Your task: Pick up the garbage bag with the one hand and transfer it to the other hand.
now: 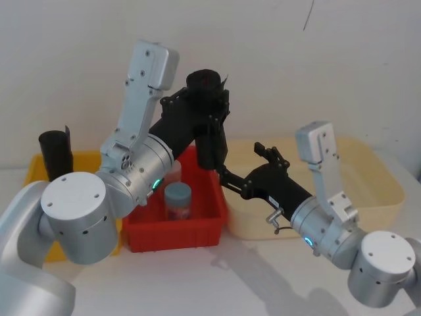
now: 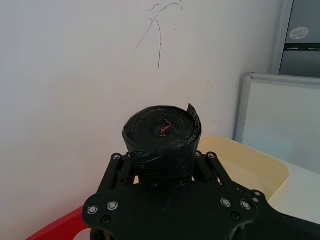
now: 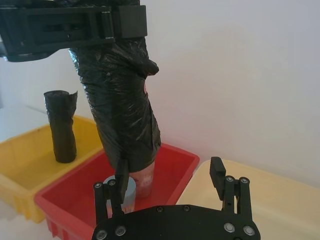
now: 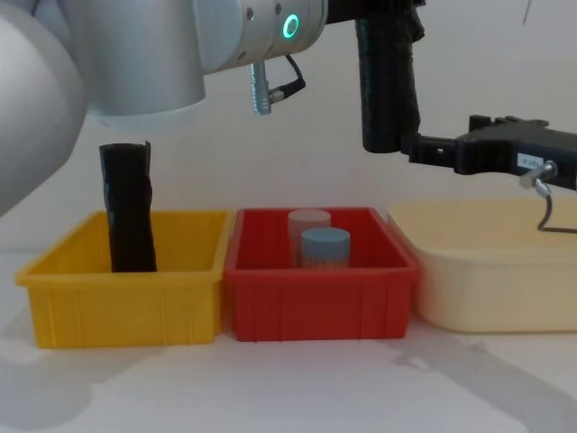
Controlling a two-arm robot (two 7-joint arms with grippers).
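Note:
My left gripper [image 1: 199,106] is shut on the garbage bag [image 1: 209,143], a black crinkled roll held upright high above the red bin [image 1: 197,230]. From the left wrist I see the roll's top end [image 2: 162,136] standing between the fingers of the left gripper [image 2: 169,176]. The right gripper [image 3: 169,175] is open just below and beside the lower end of the bag [image 3: 122,110], and one finger [image 3: 120,176] sits close against it. In the chest view the bag [image 4: 389,81] hangs with the right gripper [image 4: 431,150] at its bottom right.
A second black roll [image 4: 128,212] stands in the yellow bin [image 4: 122,293] on the left. The red bin [image 4: 320,293] holds a blue-lidded jar [image 4: 325,245] and a pale-lidded one [image 4: 309,221]. A cream tub [image 4: 491,266] sits on the right.

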